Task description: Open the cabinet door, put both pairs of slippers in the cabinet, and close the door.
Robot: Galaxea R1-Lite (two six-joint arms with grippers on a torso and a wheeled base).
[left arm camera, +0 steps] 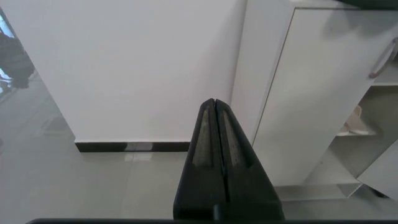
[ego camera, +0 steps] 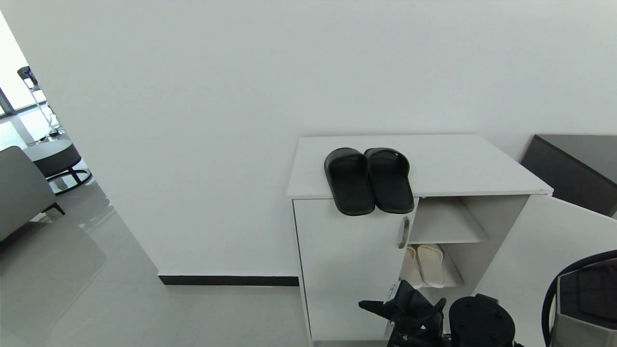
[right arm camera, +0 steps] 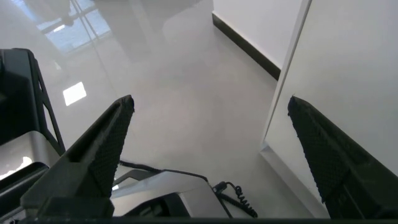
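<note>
A pair of black slippers (ego camera: 368, 180) lies on top of the white cabinet (ego camera: 434, 164), heels hanging over its front edge. The cabinet's right door (ego camera: 525, 260) stands swung open; the left door (ego camera: 347, 265), with a metal handle (ego camera: 404, 232), is closed. Inside, a pair of cream slippers (ego camera: 424, 266) rests on the lower shelf, and the upper shelf (ego camera: 443, 224) is bare. My left gripper (left arm camera: 214, 106) is shut on nothing, low, pointing at the wall by the cabinet's left side. My right gripper (right arm camera: 211, 102) is open over the floor, beside the open door's edge (right arm camera: 286, 74).
A dark low cabinet (ego camera: 578, 168) stands right of the white one, behind the open door. A grey chair (ego camera: 19, 188) and a round dark table (ego camera: 58, 159) are far left. Bare tiled floor (ego camera: 144, 308) stretches left of the cabinet along the white wall.
</note>
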